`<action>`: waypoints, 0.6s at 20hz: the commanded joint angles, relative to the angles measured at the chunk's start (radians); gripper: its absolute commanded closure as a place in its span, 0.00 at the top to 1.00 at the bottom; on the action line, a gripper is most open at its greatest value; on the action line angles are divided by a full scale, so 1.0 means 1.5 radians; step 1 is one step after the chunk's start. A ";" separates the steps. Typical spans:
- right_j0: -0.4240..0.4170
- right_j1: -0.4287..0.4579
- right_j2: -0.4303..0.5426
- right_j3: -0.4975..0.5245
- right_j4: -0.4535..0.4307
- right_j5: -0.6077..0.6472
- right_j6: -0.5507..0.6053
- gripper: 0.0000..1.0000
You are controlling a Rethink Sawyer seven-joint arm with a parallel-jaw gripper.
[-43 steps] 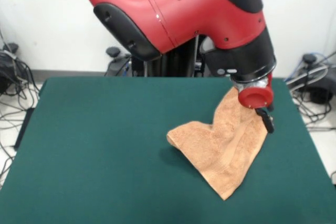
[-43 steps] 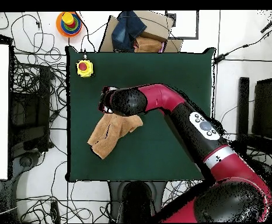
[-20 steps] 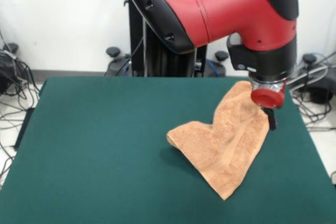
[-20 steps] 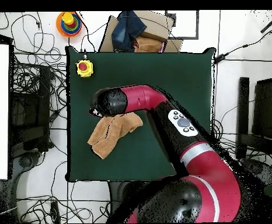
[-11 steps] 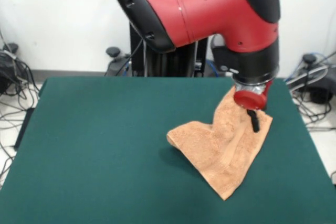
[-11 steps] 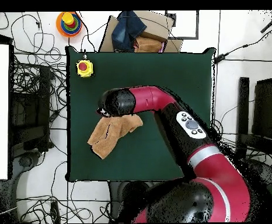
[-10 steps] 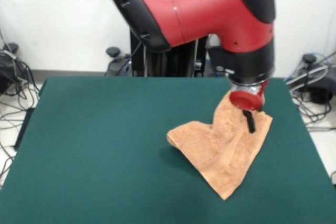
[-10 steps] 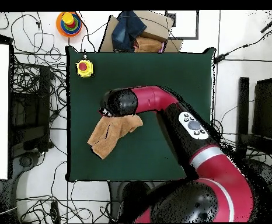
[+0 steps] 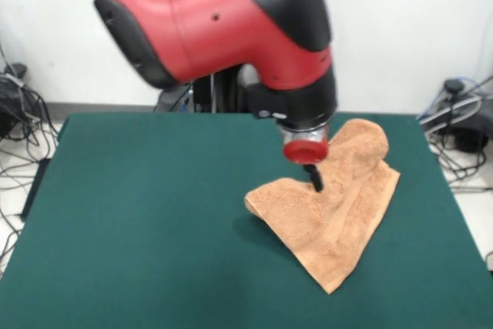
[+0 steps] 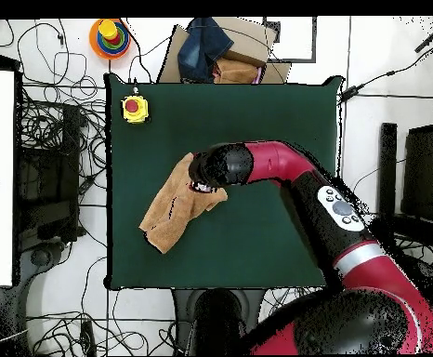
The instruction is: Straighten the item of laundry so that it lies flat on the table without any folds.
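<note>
One orange-tan towel (image 9: 335, 202) lies crumpled on the green tabletop (image 9: 139, 213); one tool (image 9: 314, 179) over it, spread unclear.

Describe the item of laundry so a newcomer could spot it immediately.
Start at the green table. On its right half in the front view, below the red arm's gripper, lies the towel. It is the only orange-tan cloth there, crumpled and folded over.

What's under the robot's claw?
The orange towel, rumpled on the green table. The claw hangs over its middle; its tips are too small to read.
</note>
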 commanded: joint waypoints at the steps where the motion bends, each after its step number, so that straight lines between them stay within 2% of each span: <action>1: -0.017 0.088 0.053 -0.100 -0.074 0.185 -0.411 1.00; 5: 0.011 0.119 0.084 -0.179 -0.126 0.241 -0.666 1.00; 7: 0.026 0.133 0.102 -0.197 -0.129 0.288 -0.778 1.00; 12: 0.039 0.134 0.146 -0.187 -0.105 0.349 -0.981 1.00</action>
